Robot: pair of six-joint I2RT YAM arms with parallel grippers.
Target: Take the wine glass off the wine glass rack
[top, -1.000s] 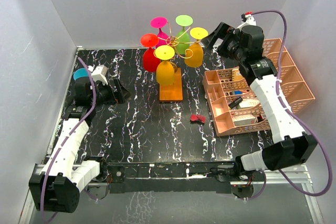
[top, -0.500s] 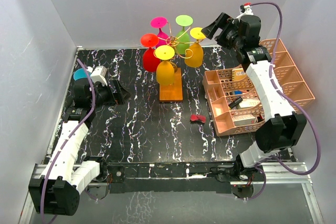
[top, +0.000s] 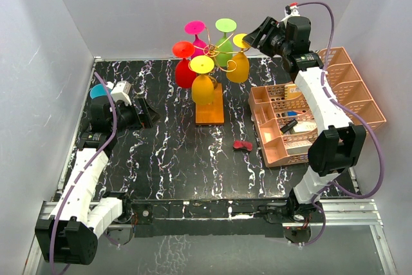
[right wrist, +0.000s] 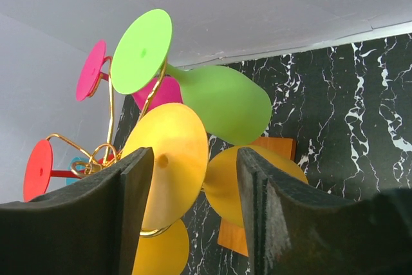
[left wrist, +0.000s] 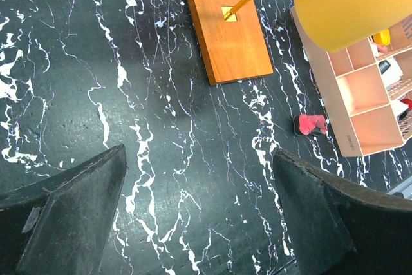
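Top view: the rack (top: 210,111) stands mid-table with five glasses hung by their feet. The glass (top: 239,66) I want, the orange one, hangs on the right side of the rack. My right gripper (top: 252,38) is up beside its foot, partly open and holding nothing. My left gripper (top: 147,113) hovers well above the table, well left of the rack.

Left wrist: the left gripper (left wrist: 199,178) is released over the table (left wrist: 77,94), grasping nothing.

Right wrist: the right gripper (right wrist: 193,178) brackets the glass's foot, not the stem. If I close here, I expect the disc to slip or twist. A sideways pull could snag the wire and tip the rack, or knock the green glass (right wrist: 222,104) just behind.
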